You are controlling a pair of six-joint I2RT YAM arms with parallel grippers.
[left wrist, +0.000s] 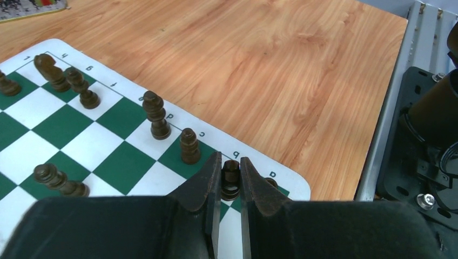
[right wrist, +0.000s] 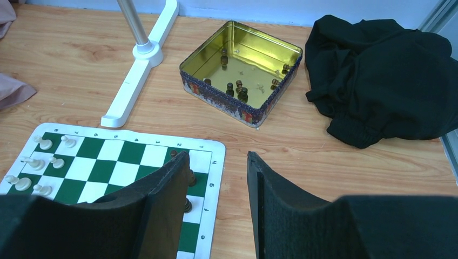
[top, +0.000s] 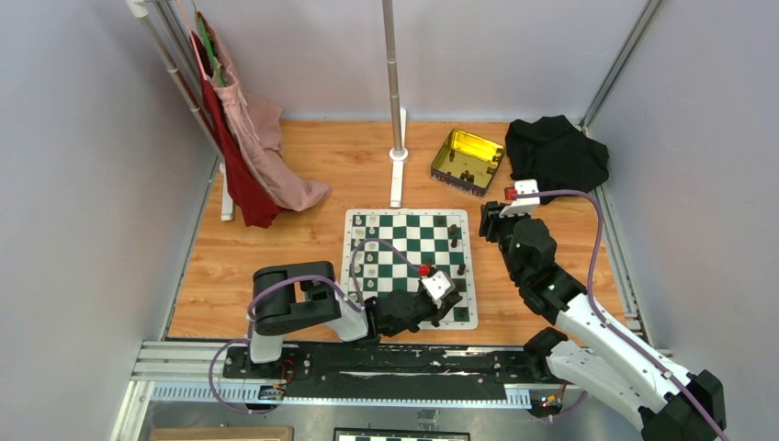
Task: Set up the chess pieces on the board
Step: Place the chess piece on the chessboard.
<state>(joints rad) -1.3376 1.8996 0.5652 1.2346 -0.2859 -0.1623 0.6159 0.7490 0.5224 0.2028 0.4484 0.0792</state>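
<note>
Left wrist view: left gripper clenched on a dark piece at the board's near right corner, beside the edge letters. Other pieces upright along the right edge, farther off. Right gripper spread wide, grasping nothing, above the table just right of the board's far right corner. Tin beyond, far right, with loose pieces inside.
</note>
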